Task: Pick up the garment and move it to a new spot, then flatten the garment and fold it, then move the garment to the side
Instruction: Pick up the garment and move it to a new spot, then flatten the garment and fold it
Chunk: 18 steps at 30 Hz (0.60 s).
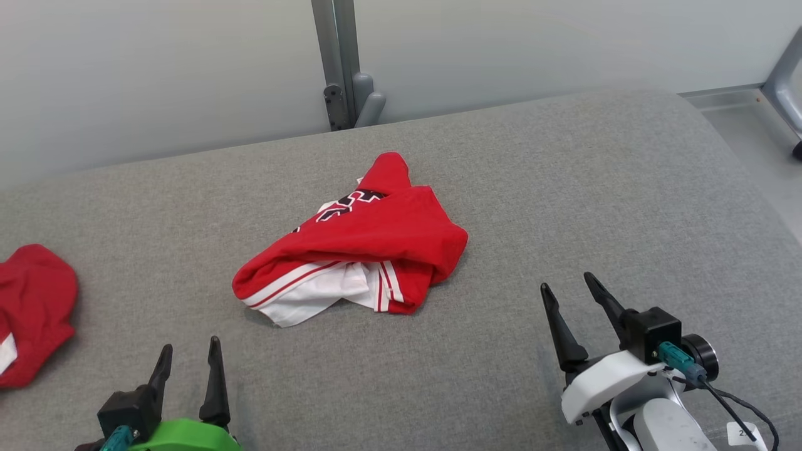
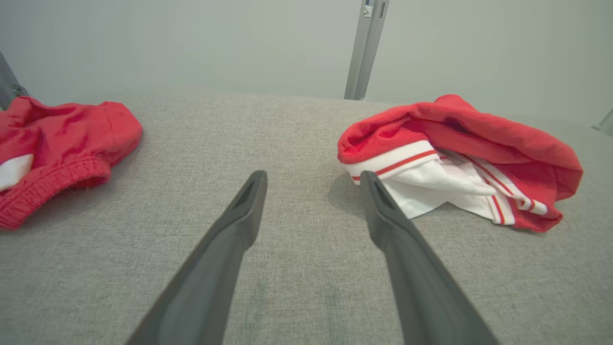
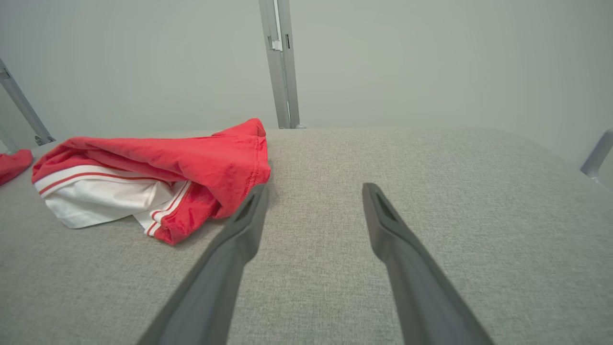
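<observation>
The garment [image 1: 363, 238] lay crumpled, so its shape was hard to make out: red folds on top, white cloth with red stripes spilling out below. A black and white print near its far end was half tucked under and could not be read. A second red cloth [image 1: 31, 307], out to the left of the left gripper [image 1: 190, 344], was cut off by the edge of the head view. In the left wrist view it showed a ribbed hem and a white patch. The left gripper's body was cut off at the bottom of the head view, with only a green part and the dark finger bases showing. The right arm was cut off there too, and a small label [image 1: 742, 432] beside it was too small to read. A grey frame [image 1: 783, 81] far off to the right gripper's right was only partly in view.

There were two grippers, each with two fingers, two red cloths, and one post [image 1: 338, 62] behind the pad [image 1: 564, 188].

Both grippers had their fingers spread wide with nothing between them. The garment rested on the pad ahead of both: forward and to the right of the left gripper, forward and to the left of the right gripper [image 1: 567, 281], and apart from each.
</observation>
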Available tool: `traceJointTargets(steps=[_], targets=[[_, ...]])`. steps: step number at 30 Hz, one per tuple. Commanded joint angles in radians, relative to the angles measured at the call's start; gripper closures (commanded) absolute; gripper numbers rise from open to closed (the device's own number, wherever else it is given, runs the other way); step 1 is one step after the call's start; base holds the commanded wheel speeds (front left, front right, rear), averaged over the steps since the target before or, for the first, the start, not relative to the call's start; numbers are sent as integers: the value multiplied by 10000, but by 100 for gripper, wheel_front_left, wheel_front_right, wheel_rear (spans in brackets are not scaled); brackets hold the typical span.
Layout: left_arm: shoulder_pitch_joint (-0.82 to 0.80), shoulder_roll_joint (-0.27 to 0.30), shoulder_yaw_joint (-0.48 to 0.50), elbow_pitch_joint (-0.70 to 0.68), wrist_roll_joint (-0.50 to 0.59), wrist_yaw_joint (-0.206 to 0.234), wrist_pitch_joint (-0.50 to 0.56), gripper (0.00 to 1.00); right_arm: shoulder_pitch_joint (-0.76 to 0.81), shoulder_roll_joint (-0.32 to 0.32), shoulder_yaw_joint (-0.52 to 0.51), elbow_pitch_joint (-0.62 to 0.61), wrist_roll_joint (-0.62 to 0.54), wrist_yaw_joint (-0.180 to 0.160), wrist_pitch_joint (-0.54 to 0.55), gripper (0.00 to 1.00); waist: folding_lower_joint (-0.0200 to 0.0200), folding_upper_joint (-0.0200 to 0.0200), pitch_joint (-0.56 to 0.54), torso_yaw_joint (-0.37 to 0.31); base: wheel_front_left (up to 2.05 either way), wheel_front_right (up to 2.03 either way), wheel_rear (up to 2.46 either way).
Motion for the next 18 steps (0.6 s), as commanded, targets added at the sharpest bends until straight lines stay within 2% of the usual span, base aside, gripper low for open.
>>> traceJointTargets(steps=[1, 9, 16, 18], targets=[[345, -76, 247, -239, 175, -38, -4, 0, 191, -69, 32, -22, -27, -7, -30, 0, 1, 0, -145, -2, 0, 0, 0], [836, -275, 527, -591, 418, -189, -6, 0, 361, -123, 212, -93, 23, -7, -30, 0, 1, 0, -119, 282, 0, 0, 0], [456, -281, 43, -661, 131, -158, -6, 0, -273, -162, 1381, -201, 174, -7, -30, 0, 1, 0, 276, 1039, 0, 0, 0], [324, -279, -246, -611, 90, -188, -6, 0, -566, -176, 1780, -141, 250, -7, -30, 0, 1, 0, 453, 1461, 0, 0, 0]])
